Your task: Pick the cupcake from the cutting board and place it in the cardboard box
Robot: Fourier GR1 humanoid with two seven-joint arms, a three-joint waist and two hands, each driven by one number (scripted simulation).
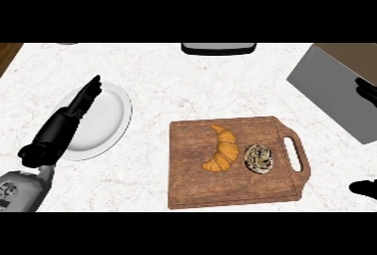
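**Cupcake on the board, both hands away from it**

The cupcake sits on the board, toward its right side, close to the handle slot. A croissant lies just to its left, curved, apart from the cupcake. The board rests on the white marble table.

The left hand shows at the view's left, fingers straight and pressed together, stretched over a white plate. It holds nothing.

The right hand shows only as dark shapes at the right edge, near the box, which stands at the upper right with its grey side facing the board. I cannot tell how its fingers stand. A dark object lies at the table's far edge.
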